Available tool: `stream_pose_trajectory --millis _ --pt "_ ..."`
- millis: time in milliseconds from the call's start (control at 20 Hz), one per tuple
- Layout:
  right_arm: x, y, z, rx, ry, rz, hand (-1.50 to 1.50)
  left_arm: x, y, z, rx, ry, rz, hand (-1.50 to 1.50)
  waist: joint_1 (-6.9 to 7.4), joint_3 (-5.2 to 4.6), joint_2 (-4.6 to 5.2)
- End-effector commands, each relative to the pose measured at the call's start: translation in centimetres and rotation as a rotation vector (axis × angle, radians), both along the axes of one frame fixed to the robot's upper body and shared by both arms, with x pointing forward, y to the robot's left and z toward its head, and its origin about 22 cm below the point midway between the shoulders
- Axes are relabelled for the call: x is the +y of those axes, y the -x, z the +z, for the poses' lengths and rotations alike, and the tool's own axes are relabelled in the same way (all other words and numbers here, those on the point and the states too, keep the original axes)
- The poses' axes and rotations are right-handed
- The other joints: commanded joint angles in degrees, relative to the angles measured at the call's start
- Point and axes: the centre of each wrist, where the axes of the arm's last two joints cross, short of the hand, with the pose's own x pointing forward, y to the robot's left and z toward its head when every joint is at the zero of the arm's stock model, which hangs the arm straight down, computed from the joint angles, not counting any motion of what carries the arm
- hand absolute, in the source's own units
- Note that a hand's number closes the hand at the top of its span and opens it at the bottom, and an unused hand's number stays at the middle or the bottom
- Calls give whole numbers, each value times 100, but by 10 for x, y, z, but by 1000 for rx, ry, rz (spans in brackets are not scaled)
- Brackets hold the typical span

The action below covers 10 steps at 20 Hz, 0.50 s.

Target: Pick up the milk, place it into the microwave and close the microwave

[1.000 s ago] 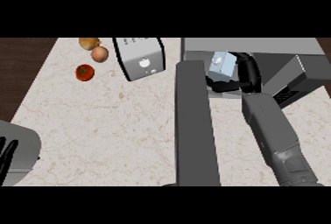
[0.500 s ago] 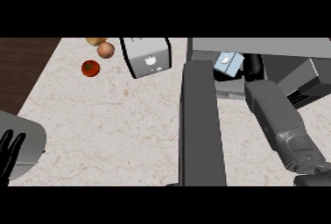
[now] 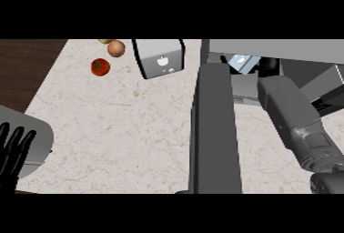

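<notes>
**Right arm deep in microwave, milk carton inside**

Right hand (image 3: 269,67): only a sliver of black shows at the end of the grey right forearm (image 3: 290,113), which runs from the lower right edge up into the open grey microwave (image 3: 282,50). Fingers are hidden by the forearm and the microwave's body, so whether they grasp or have released cannot be told.

Small light-blue and white milk carton (image 3: 240,63): sits inside the microwave cavity, just left of the black bit of the right hand. It looks slightly tilted. Contact between carton and hand cannot be judged from this angle.

Long dark-grey microwave door (image 3: 215,132): swung open, seen edge-on as a tall vertical slab running from the cavity's left side down to the lower edge of the view. It stands between the open counter on the left and the right forearm.

Grey boxy appliance with an apple mark on its face (image 3: 161,59): just left of the door's top end, tilted in the view.

Further left, near the counter's back edge: a tan egg-shaped item (image 3: 116,48), with a red tomato (image 3: 100,67) just below and left of it; the two are apart.

Left hand (image 3: 13,154): black, fingers straight and pointing up, resting at the lower left edge in front of a rounded light-grey object (image 3: 37,132). Holds nothing, well apart from everything else.

Beige speckled marble countertop (image 3: 121,136) carries all of it; dark wood strip (image 3: 23,68) along the far left.
</notes>
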Motion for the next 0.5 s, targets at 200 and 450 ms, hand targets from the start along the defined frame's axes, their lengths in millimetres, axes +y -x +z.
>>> stream_pose_trajectory --millis 200,450 --pt "-23 -4 13 -33 220 -273 -150 -2 -5 5 -9 -50 -14 -150 289 -27 180" --pt "-5 -6 11 -24 272 -320 -150 -9 -17 11 -10 -83 -33 -150 328 -11 226"
